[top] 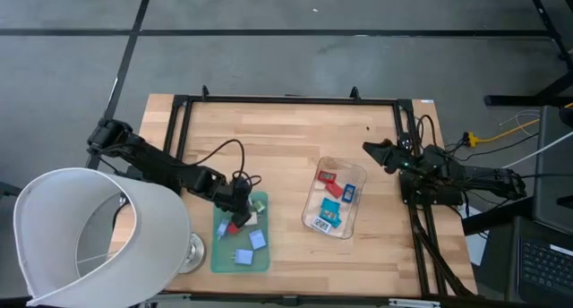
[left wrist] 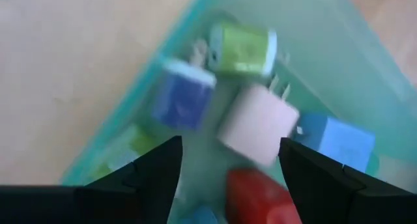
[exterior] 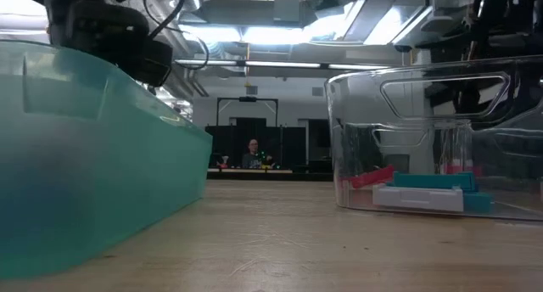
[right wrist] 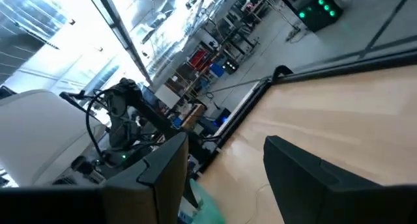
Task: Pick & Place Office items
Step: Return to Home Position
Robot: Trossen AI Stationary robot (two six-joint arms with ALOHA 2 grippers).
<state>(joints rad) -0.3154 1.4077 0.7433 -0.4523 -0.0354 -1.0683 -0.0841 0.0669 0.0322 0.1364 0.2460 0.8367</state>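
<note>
Several small office items lie in a teal bin (top: 240, 233): a light green piece (left wrist: 242, 49), a dark blue one (left wrist: 181, 101), a pink one (left wrist: 257, 125), a light blue one (left wrist: 335, 140) and a red one (left wrist: 257, 195). My left gripper (left wrist: 229, 146) is open just above them, its fingers on either side of the pink and red pieces; it also shows in the high view (top: 237, 209). A clear plastic tray (top: 336, 201) holds red, blue and teal pieces (exterior: 424, 190). My right gripper (top: 369, 149) is open and empty at the table's right edge.
A large white lampshade-like cone (top: 89, 236) with a round metal base (top: 192, 250) covers the table's near left corner. A black frame (top: 286, 99) runs round the table. Bare wood lies between bin and tray. A person (exterior: 252, 152) sits far off in the room.
</note>
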